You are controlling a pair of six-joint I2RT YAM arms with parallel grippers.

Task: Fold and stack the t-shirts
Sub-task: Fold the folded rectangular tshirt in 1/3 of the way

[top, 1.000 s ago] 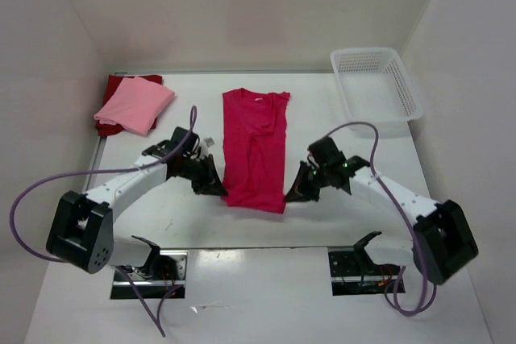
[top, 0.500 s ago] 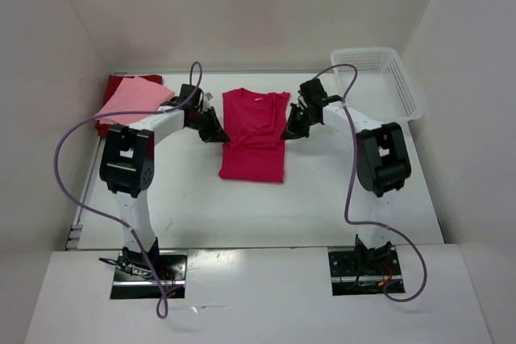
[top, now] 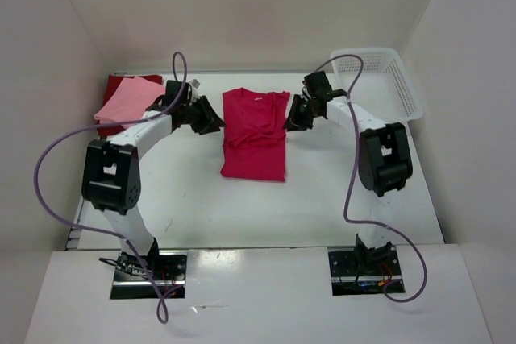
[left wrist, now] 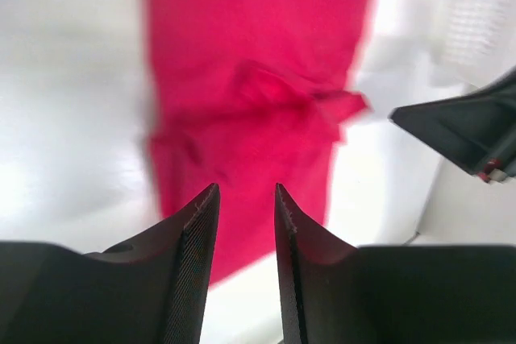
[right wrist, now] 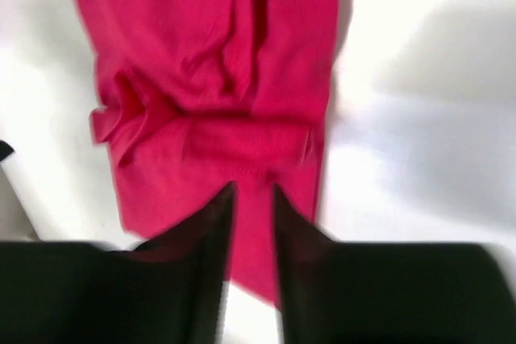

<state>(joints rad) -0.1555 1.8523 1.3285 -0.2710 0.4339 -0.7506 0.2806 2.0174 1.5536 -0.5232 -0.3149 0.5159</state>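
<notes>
The bright crimson t-shirt lies partly folded in the middle of the table, collar at the far end, with a wrinkled fold across its middle. My left gripper stands at its left edge and my right gripper at its right edge. Each is open and holds nothing. In the left wrist view the crimson t-shirt lies beyond the parted left gripper. The right wrist view is blurred, with the right gripper over the same t-shirt. The folded light pink t-shirt rests on the dark red one at the far left.
A white lattice basket stands at the far right corner. White walls close in the table on the left, back and right. The arms' purple cables loop above the table on both sides.
Both grippers carried the crimson t-shirt's near hem to the shirt's middle, folding it partly. They then opened and let go of the cloth.
</notes>
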